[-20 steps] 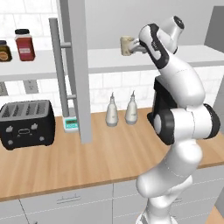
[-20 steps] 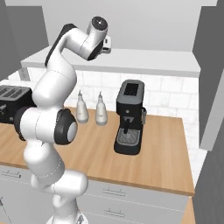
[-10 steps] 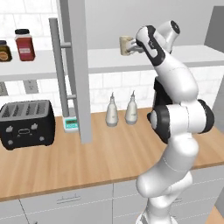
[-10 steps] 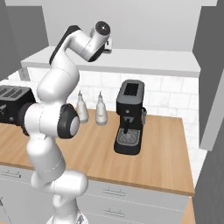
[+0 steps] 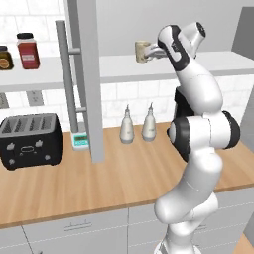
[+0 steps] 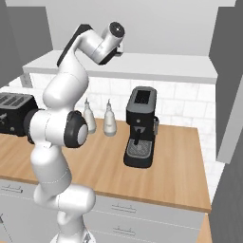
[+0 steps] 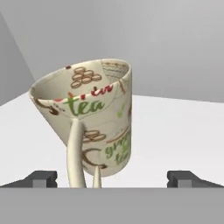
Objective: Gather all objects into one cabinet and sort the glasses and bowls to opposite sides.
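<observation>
One wooden counter (image 5: 74,183) runs across the bottom of both base views, and above it one pale shelf board of the cabinet (image 5: 124,69) stretches along the grey back wall. The white arm (image 5: 198,129) rises from the counter's front edge and reaches up to the shelf board.

On the counter's left end sits one black toaster (image 5: 30,140). Toward the right end, seen from the right base view, stands one black coffee machine (image 6: 140,127). Two white bottles (image 5: 127,127) stand side by side near the counter's back edge, between the toaster and the coffee machine. One small teal-rimmed device (image 5: 80,141) rests at the foot of the grey upright panel.

On the shelf's far left end, left of that panel, two jars stand close together: one red with a black lid (image 5: 28,50) and one darker jar (image 5: 5,57) at the picture's edge.

One beige mug (image 5: 143,51) sits above the shelf board, just ahead of the gripper (image 5: 158,50). In the hand view the mug (image 7: 94,120) is tilted, its mouth leaning away toward the back wall, its printed side and curved handle (image 7: 76,153) facing the camera; whether its base touches the board cannot be told. The two finger tips (image 7: 41,178) stand wide apart, one on each side of the mug, not pressing it.
</observation>
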Controlling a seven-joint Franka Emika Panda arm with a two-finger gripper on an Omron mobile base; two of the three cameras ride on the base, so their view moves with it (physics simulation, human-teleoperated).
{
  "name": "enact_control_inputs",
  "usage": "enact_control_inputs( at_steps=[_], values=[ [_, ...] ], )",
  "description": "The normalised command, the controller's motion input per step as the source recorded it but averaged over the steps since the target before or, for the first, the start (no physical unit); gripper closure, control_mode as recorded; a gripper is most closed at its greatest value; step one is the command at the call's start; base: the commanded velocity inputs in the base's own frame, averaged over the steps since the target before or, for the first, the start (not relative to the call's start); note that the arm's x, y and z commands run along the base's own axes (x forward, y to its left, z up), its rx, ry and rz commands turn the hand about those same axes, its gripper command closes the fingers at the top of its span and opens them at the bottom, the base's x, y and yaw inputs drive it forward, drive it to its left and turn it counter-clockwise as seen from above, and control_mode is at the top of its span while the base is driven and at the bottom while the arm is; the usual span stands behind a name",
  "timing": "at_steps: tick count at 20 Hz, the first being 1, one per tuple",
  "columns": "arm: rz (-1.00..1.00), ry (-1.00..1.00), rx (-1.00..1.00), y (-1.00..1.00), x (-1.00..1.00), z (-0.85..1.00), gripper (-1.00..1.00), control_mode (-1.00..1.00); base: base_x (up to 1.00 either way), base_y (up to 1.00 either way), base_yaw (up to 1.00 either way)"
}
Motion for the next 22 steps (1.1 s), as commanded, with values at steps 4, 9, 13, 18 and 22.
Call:
enact_control_inputs(
  at_steps=[4,9,13,18,22],
  values=[
    [0.04,-0.13,0.0,0.0,0.0,0.0,1.0,-1.0,0.0,0.0,0.0],
    [0.01,-0.12,0.0,0.0,0.0,0.0,1.0,-1.0,0.0,0.0,0.0],
    [0.01,-0.06,0.0,0.0,0.01,0.0,1.0,-1.0,0.0,0.0,0.0],
    [0.05,-0.01,0.0,0.0,0.05,0.0,1.0,-1.0,0.0,0.0,0.0],
    [0.04,-0.02,0.0,0.0,0.0,0.09,1.0,-1.0,0.0,0.0,0.0]
  ],
)
